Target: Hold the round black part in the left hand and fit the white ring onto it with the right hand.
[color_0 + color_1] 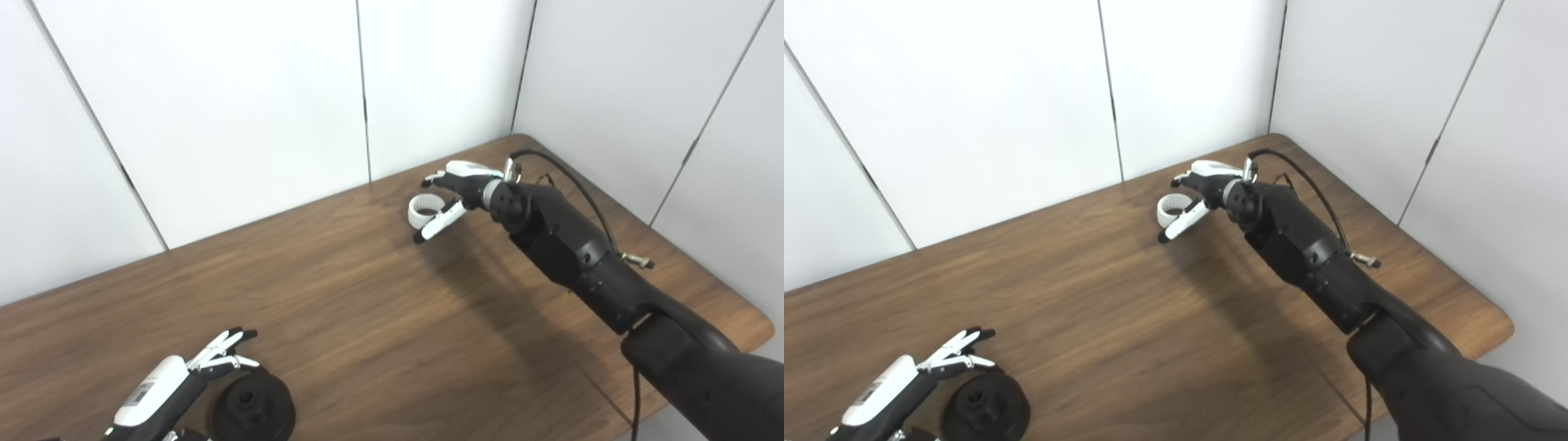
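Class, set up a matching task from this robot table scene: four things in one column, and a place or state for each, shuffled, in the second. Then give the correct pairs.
Things
1. white ring
2. round black part
3. left robot hand
4. right robot hand

Places or states
A. near front edge of the wooden table, lying flat
B. reaching far back, fingers at the ring
C. far side of the table, near the wall
D. low at the front left, beside the black part

Pairs: 1-C, 2-A, 3-D, 4-B
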Tool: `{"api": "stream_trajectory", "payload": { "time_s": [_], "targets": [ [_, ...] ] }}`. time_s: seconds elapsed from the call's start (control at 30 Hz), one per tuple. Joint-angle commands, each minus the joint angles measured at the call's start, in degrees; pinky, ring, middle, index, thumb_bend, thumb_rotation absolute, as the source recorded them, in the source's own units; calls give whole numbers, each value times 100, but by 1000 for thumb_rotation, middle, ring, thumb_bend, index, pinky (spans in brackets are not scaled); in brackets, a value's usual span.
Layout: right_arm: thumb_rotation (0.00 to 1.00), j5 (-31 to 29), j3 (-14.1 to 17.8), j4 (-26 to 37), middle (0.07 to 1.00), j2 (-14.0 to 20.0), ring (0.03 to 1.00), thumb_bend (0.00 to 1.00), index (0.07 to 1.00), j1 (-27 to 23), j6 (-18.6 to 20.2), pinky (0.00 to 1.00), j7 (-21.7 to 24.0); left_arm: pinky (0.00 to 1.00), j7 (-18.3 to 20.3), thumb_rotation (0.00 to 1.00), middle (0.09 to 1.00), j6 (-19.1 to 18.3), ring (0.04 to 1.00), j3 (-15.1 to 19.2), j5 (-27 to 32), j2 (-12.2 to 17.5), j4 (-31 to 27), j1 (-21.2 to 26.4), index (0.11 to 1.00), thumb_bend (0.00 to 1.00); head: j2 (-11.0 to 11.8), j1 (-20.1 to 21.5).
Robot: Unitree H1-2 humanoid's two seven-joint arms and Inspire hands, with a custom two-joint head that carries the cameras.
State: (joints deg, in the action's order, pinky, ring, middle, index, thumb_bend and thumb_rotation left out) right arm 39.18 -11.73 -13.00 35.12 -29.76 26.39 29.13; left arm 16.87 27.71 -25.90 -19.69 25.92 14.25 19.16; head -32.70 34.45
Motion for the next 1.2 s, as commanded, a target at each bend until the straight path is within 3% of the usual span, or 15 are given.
{"api": "stream_trajectory", "payload": {
  "time_s": [0.0,0.23,0.63,0.97,1.0,1.17],
  "targets": [
    [499,8,32,59,1000,138,936,1000,931,-361,17,871,-92,870,358,64,964,-127,1000,-53,-135,234,92,-139,488,522,-2,3],
    [387,11,-86,-137,987,73,938,999,896,-360,-90,856,-279,852,376,65,968,-185,1000,-37,-197,225,66,-158,489,522,-2,3],
    [268,26,-151,-468,928,-99,888,856,820,-303,-387,805,-1060,860,453,64,964,-192,1000,56,-194,230,-34,-242,488,522,-80,-114],
    [163,-28,-78,-729,833,-239,819,725,649,-259,-786,747,-1982,857,513,64,964,-218,1000,99,-189,236,-84,-243,488,522,-103,-140],
    [152,-40,-73,-739,827,-248,820,619,570,-261,-796,753,-2015,851,508,65,962,-203,1000,102,-197,234,-77,-239,488,522,-103,-140],
    [143,-99,-68,-752,812,-257,817,520,496,-263,-840,758,-2103,850,534,65,962,-235,1000,121,-204,249,-121,-253,488,522,-133,-162]
  ]
}}
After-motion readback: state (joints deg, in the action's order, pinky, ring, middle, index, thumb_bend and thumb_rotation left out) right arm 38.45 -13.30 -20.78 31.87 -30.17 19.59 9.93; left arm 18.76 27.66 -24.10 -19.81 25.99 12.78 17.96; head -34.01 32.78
